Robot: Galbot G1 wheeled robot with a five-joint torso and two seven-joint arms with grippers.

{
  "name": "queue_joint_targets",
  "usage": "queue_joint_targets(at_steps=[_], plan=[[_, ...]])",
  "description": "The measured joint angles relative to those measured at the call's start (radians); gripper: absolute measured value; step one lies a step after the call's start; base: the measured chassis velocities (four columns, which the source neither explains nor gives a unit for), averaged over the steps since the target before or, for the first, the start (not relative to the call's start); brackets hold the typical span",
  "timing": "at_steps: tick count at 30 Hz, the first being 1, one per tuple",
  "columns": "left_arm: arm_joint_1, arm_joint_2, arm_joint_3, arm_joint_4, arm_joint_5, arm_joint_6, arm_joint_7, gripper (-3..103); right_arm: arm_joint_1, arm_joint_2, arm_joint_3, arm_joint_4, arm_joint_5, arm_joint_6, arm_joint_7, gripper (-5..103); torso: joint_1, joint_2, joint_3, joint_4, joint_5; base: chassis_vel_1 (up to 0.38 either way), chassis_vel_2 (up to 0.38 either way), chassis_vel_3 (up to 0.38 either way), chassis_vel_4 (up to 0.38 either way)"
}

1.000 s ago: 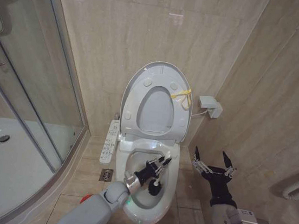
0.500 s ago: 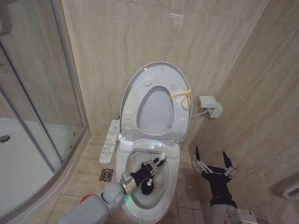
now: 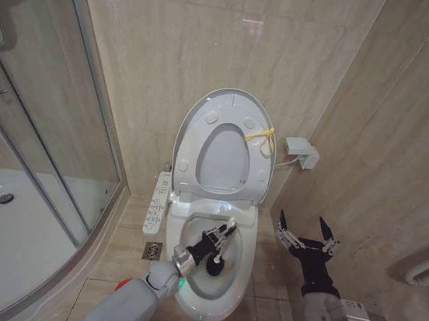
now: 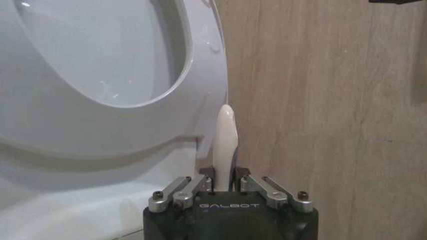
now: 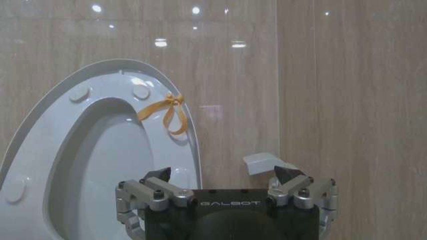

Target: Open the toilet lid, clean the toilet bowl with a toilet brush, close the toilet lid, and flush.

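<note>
Scrubbing is the step in hand: the toilet brush (image 3: 219,249) stands in the toilet bowl (image 3: 240,283), dark head low near its middle, white handle pinched between our left gripper's (image 3: 219,240) closed fingers. We should keep the bristles pressed to the ceramic and sweep toward the rim. The toilet lid (image 3: 194,120) leans upright against the wall. Our right gripper (image 3: 305,231) waits beside the bowl, fingers spread wide, empty.

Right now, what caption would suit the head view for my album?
Left gripper scrubs the toilet bowl with the toilet brush, toilet lid raised.
</note>
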Motion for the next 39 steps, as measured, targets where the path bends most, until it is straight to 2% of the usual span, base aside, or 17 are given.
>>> queue_joint_targets(at_steps=[8, 16, 25, 32, 39], plan=[[-0.004, -0.014, 0.025, -0.128, -0.028, 0.024, -0.042, 19, 0.0, 0.0, 0.0, 0.0, 0.0, 0.0, 0.0, 100, 0.0, 0.0, 0.0, -0.0006, 0.0002, 0.0, 0.0, 0.0, 0.0], [0.02, -0.018, 0.028, -0.064, -0.016, 0.018, -0.032, 19, 0.0, 0.0, 0.0, 0.0, 0.0, 0.0, 0.0, 100, 0.0, 0.0, 0.0, -0.0001, 0.0001, 0.0, 0.0, 0.0, 0.0], [-0.009, -0.024, 0.023, -0.106, -0.032, 0.025, -0.056, 19, 0.0, 0.0, 0.0, 0.0, 0.0, 0.0, 0.0, 100, 0.0, 0.0, 0.0, -0.0005, 0.0001, 0.0, 0.0, 0.0, 0.0], [-0.015, -0.036, 0.028, 0.008, -0.005, -0.014, -0.012, 19, 0.0, 0.0, 0.0, 0.0, 0.0, 0.0, 0.0, 100, 0.0, 0.0, 0.0, -0.0001, 0.0001, 0.0, 0.0, 0.0, 0.0], [-0.04, -0.037, 0.017, -0.036, -0.023, 0.005, -0.031, 19, 0.0, 0.0, 0.0, 0.0, 0.0, 0.0, 0.0, 100, 0.0, 0.0, 0.0, -0.0006, 0.0001, 0.0, 0.0, 0.0, 0.0]])
